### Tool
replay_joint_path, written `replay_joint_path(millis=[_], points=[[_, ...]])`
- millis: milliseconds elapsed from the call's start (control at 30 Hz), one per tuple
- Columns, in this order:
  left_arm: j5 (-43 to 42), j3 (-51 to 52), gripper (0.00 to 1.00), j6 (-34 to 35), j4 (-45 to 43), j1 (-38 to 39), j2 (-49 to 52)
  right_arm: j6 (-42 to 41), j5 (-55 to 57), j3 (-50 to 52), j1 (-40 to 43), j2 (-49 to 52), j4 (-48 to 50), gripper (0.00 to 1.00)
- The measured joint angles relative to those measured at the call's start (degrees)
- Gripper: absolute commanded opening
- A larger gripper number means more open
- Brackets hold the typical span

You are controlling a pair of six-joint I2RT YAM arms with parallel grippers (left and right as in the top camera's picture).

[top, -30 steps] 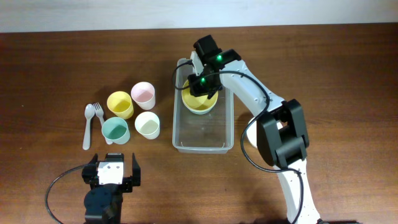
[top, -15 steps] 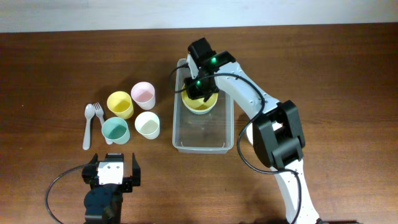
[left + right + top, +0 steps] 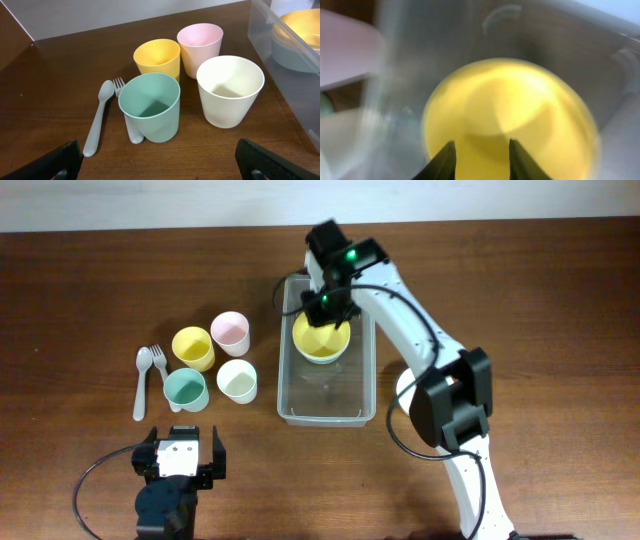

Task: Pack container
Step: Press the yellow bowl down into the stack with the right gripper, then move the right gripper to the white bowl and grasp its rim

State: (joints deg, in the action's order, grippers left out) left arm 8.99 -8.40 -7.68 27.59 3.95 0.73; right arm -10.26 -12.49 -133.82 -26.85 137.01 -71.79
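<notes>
My right gripper (image 3: 328, 305) hangs with fingers parted, holding nothing, above the yellow bowl (image 3: 321, 340) sitting in the clear container (image 3: 326, 418) — I should rise straight up, clear of bowl rim and container wall. Dark wooden table (image 3: 520, 280); pastel cups (image 3: 237, 380) and a spoon (image 3: 141, 385) wait left of the container.

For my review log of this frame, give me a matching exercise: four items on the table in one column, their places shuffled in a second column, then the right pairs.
Things:
1. yellow bowl
2. teal cup
3. pink cup
4. grey spoon

Places:
A. uppermost cup in the overhead view
B. leftmost item in the overhead view
C. inside the container
D. directly left of the cream cup in the overhead view

Pairs: 1-C, 2-D, 3-A, 4-B
</notes>
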Motion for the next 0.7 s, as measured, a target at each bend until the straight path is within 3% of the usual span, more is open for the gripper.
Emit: replay_joint_path(millis=[300,700], points=[[0.0,0.0,1.0,0.0,0.0,0.0,0.0,-4.81,10.82,-17.14,2.75,-10.05,-24.5,0.35],[0.0,0.0,1.0,0.0,0.0,0.0,0.0,-6.62,12.02,-16.59,14.08,-12.9,-25.2,0.37]])
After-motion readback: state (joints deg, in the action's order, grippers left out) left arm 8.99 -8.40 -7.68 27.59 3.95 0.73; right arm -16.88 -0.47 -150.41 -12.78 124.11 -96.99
